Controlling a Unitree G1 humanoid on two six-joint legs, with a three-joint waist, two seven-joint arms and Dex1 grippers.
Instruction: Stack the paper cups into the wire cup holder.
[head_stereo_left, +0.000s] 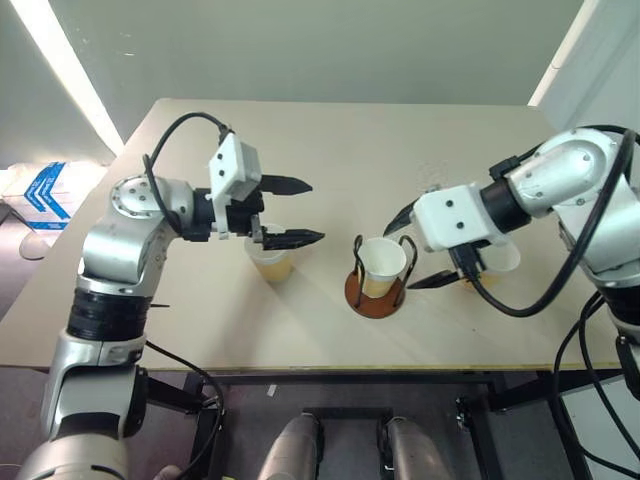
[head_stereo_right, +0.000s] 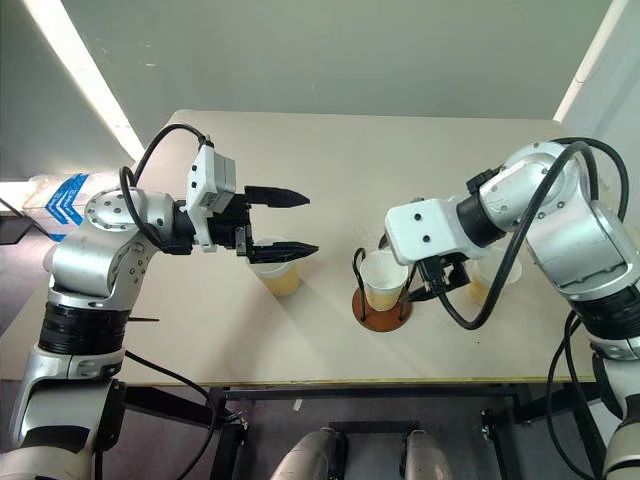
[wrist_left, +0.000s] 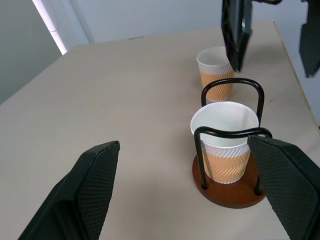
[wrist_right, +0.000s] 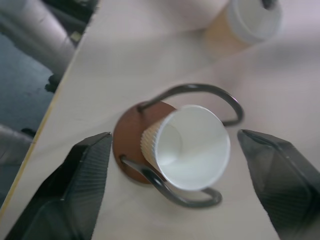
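Table (head_stereo_left: 330, 150): beige top, three cups and one holder on it.

Holder (head_stereo_left: 375, 298): brown disc base near front edge of table, roughly centred between the two arms; two black wire loops upright. One cup (head_stereo_left: 382, 266) seated on the base between the loops, mouth up, white inside showing, tilted slightly in right wrist view.

Second cup (head_stereo_left: 270, 262): upright on table, to the left of holder, apart from it, directly under left end effector. No contact visible.

Third cup (head_stereo_right: 492, 272): upright on table, to the right of holder, partly hidden behind right forearm. In left wrist view, seen just beyond the holder, not touching it.

Left end effector (head_stereo_left: 294, 211): fingers spread wide, nothing between them; raised above table, pointing toward holder. In left wrist view, holder and seated cup lie ahead between the two fingers (wrist_left: 85, 192).

Right end effector (head_stereo_left: 418, 248): fingers spread, one on either side of holder, holding nothing. Seated cup free of both fingers (wrist_right: 70, 192) in right wrist view, clear gap on each side. Angled down toward holder from the right.

Blue-and-white package (head_stereo_left: 45, 195) on floor beyond left edge of table.
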